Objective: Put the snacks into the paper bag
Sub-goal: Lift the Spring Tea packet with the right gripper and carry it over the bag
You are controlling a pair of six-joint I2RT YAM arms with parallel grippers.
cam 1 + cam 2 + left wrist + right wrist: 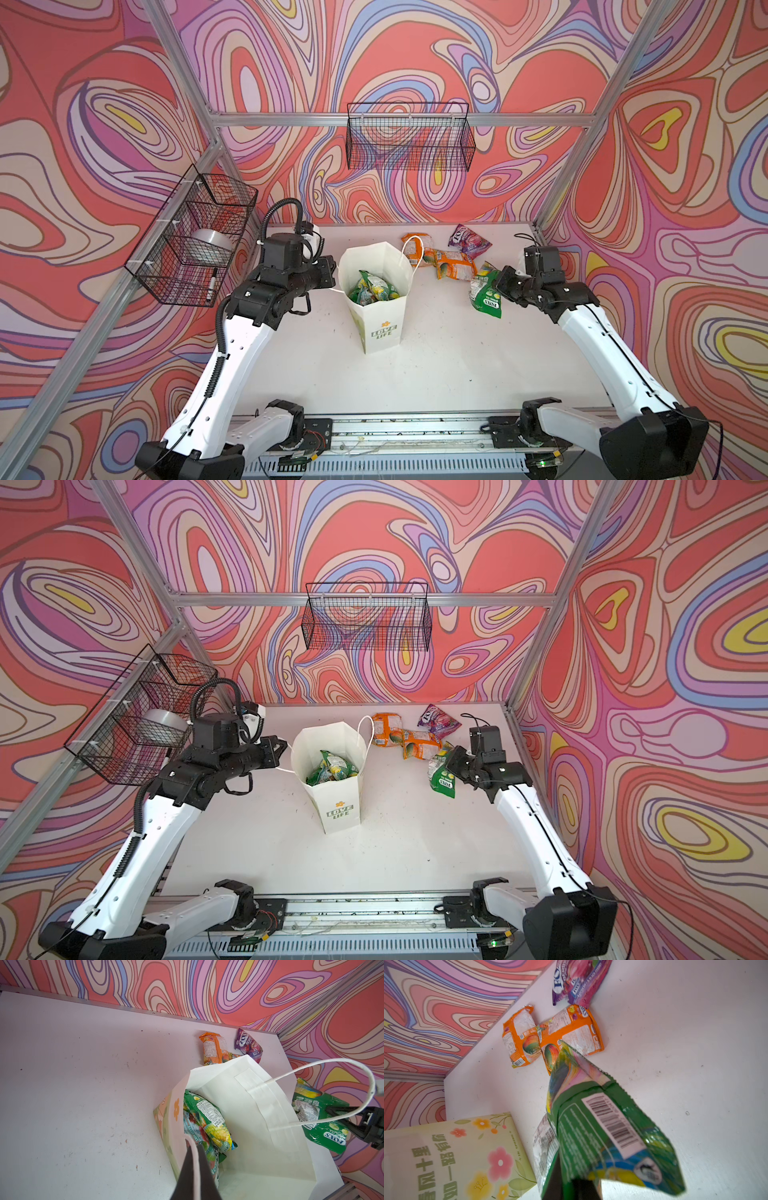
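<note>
Snacks (440, 266) part-packed: the carry over the rim is the risk

Paper bag (378, 328) stands mid-table, with the left gripper (332, 283) clenched on its near handle (193, 1159). At three o'clock, the right gripper (498, 286) grasps a green pouch (487, 301) by one edge. The dangling foil could slip out, or catch the rim and tip the bag.

Count: one bag. At one o'clock lie two orange pouches (415, 249) and one purple pouch (467, 243). At least three packed pouches (374, 289) are inside.

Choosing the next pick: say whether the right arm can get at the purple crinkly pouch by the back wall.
Probably not yet: right gripper is shut on a green glossy pouch, though the purple pouch lies uncovered nearby.
</note>
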